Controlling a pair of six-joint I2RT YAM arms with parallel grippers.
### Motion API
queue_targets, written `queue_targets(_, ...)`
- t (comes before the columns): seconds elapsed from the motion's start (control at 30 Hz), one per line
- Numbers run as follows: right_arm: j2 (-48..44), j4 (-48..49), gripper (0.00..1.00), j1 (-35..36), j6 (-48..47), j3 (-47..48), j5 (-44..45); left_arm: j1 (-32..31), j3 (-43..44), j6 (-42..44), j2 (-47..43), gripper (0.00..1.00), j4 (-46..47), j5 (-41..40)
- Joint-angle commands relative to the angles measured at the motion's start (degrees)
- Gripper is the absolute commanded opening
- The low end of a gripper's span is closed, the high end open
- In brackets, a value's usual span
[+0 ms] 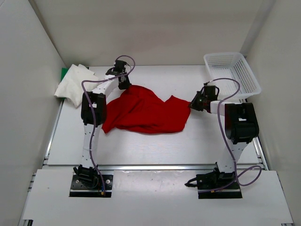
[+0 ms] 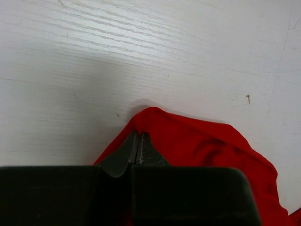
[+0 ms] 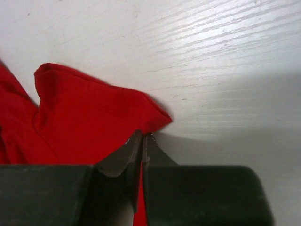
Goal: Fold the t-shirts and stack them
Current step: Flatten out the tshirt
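Pinching the red t-shirt (image 1: 146, 110) at two points. The left gripper (image 2: 139, 137) is clamped on a raised fold at the cloth's far-left edge. The right gripper (image 3: 142, 139) is clamped on the pointed corner at its right edge. On both, the jaws are together with fabric between the tips.

The shirt lies bunched mid-table (image 1: 141, 153), between the arms. The off-white t-shirt (image 1: 74, 85) sits at the far left over the green t-shirt (image 1: 64, 72), well apart from the red one. The basket (image 1: 225, 54) is far right.

Handling, judged: light, limp and thin, not fragile. It should sag between the grips and drag on the table, and a shallow pinch may slip. Seams, hem corners or doubled layers give the best bite. Whether the held points are sleeves, shoulders or hem cannot be told.
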Motion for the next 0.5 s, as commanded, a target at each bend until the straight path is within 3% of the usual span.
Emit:
queue_targets(0.0,-0.47,4.44,0.0,0.13,2.71,1.48,-2.96,-0.57,2.39,-0.09,-5.85,0.0,2.57,2.69)
queue_targets(0.17,-3.9,1.48,0.0,1.02,3.16,14.64,-4.9,0.75,16.35,-4.21,-6.47,0.0,1.08,7.52)
queue_targets(0.27,-3.21,-8.25,0.0,1.55,0.44,32.2,-5.07,4.34,12.7,-9.75,-13.65,0.0,8.7,12.97)
queue_targets(0.4,1.18,-24.07,0.0,2.51,-5.97,70.03,-3.32,9.35,11.56,-14.49,-22.36,0.0,13.63,18.41)
queue_targets(0.47,3.64,-29.0,0.0,2.43,-7.47,82.09,-4.54,12.42,6.83,-17.39,-27.27,0.0,18.54,21.4)
